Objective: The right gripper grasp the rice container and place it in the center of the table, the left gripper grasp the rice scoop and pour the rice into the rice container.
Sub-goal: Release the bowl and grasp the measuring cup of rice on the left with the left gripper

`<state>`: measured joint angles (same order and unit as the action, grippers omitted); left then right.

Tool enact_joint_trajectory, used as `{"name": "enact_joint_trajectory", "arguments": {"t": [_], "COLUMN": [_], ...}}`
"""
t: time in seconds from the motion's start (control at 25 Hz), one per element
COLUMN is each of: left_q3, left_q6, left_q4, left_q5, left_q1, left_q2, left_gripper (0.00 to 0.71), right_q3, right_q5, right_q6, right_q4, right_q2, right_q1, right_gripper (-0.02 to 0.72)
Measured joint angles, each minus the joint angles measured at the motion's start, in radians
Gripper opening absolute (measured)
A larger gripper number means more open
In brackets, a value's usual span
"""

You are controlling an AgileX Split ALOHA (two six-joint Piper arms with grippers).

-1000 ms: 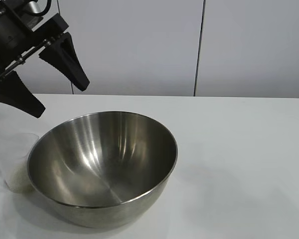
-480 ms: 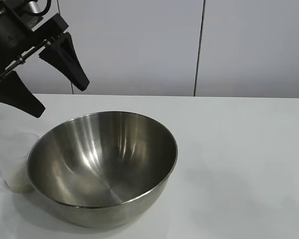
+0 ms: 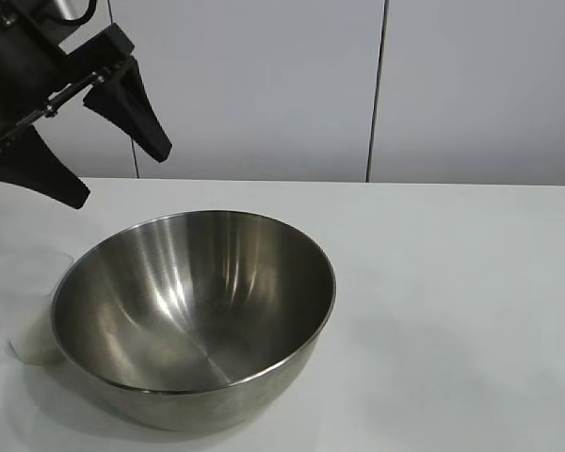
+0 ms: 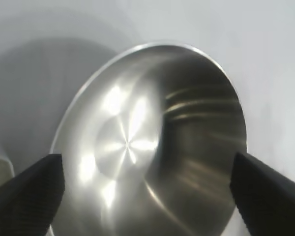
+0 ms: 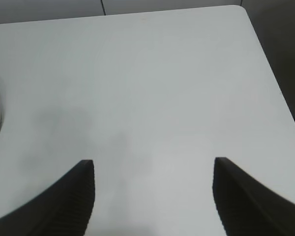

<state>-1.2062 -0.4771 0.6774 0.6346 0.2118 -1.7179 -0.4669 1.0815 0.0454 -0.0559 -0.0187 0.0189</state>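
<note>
Tilting and lifting slightly, my black wedge-fingered left gripper (image 3: pixel 83 151) hangs wide open and empty above the big brushed-steel rice container (image 3: pixel 194 311), which sits placed on the white table (image 3: pixel 452 282). I judge my next move is the small clear plastic rice scoop (image 3: pixel 30 325) beside it, still ungrasped. My right gripper (image 5: pixel 152 196) rests parked, part open, holding nothing.

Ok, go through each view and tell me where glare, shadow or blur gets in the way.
Exterior view: bright streaks glare inside the large round stainless-steel bowl; the small translucent plastic cup nearly fades into the white table. Left wrist view: a starburst highlight sits on the bowl's floor, with its far wall smeared. Right wrist view: faint grey shadows mottle the tabletop; the black wedge fingers look soft.
</note>
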Motion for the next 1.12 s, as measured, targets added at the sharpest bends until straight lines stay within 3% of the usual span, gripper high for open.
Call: {"name": "enact_joint_trajectory", "arguments": {"t": [0.28,0.52,0.68,0.88,1.12], "left_q3": [0.010,0.073,0.255,0.556,0.845], "left_q6": [-0.098,-0.026,0.144,0.311,0.346], "left_q4": [-0.056,-0.290,-0.563,-0.801,-0.840], "left_q5": [-0.163,-0.312,-0.385,-0.416,-0.560], "left_q1": [0.000,0.010,0.048,0.050,0.041], "left_q2": [0.140,0.399,0.622,0.839,0.893], "left_gripper": [0.659,0.659,0.659,0.659,0.659], "right_q3": [0.000,0.000,0.000,0.000,0.000], "right_q5": [0.000,0.000,0.000,0.000,0.000], "right_q6": [0.000,0.000,0.003,0.003,0.003], "right_q4": [-0.001,-0.001,-0.001,-0.001,-0.001], "right_q2": [0.000,0.000,0.000,0.000,0.000], "right_q1": [0.000,0.000,0.000,0.000,0.000], "right_gripper": [0.473,0.473,0.473,0.473,0.473]}}
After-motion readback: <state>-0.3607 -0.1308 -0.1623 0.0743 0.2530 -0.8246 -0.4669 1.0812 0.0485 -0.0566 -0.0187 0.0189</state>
